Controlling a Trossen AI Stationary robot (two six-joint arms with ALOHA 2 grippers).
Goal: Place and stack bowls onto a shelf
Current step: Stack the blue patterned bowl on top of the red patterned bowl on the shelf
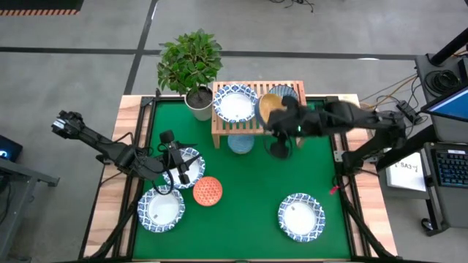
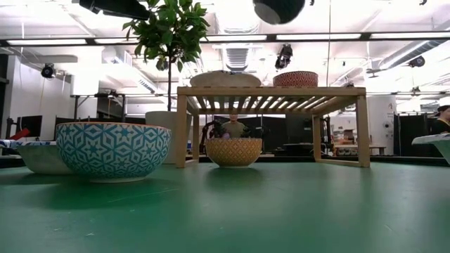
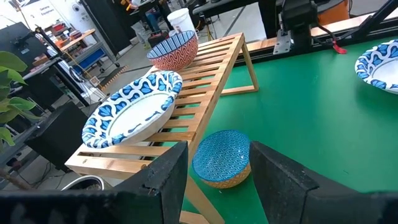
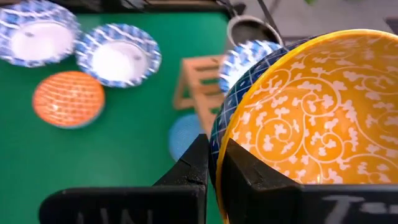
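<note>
Right gripper (image 4: 211, 163) is clamped on the mustard bowl's (image 4: 311, 118) rim, over the shelf (image 1: 223, 130) end — the dark-blue patterned bowl (image 1: 287, 93) beneath is mostly hidden by the arm. A white bowl (image 1: 235, 105) sits just beside on the slats, the pale blue bowl (image 1: 240, 143) under the shelf. Left gripper (image 3: 217, 171) — fingers apart, hovering well away near the orange-red bowl (image 1: 208, 191).

You have a green table (image 1: 248, 219) carrying the wooden shelf (image 1: 223, 131) along its far edge, next to a potted plant (image 1: 191, 66). On the shelf's slats rest a wide white bowl (image 1: 235, 105) and a dark-blue patterned bowl (image 3: 175, 50). Under the shelf sits a pale blue bowl (image 1: 240, 142). An orange-red bowl (image 1: 208, 191) and three more wide white bowls (image 1: 301, 216) lie directly on the green.
</note>
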